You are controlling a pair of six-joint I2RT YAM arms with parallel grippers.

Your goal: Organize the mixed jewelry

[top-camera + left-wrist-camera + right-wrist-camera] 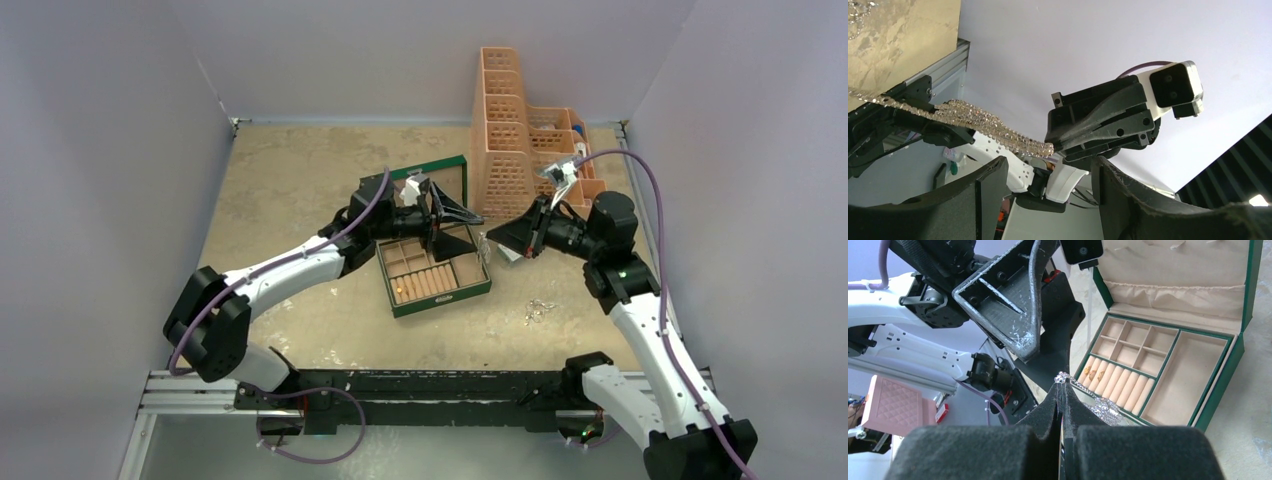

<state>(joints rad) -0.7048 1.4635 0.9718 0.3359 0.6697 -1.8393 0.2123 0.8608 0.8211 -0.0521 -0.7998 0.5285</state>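
Two tools meet at two o'clock of the green jewellery box [1222, 385]: right tool [1062, 389] clamped on a rhinestone strand [993, 125], left tool [1048, 166] apart, likely to receive it.

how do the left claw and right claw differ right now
Left claw is open with nothing pinched; right claw is shut on a sparkly chain. Left claw sits over the green jewelry box; right claw is at the box's right edge. Both are black and point toward each other.
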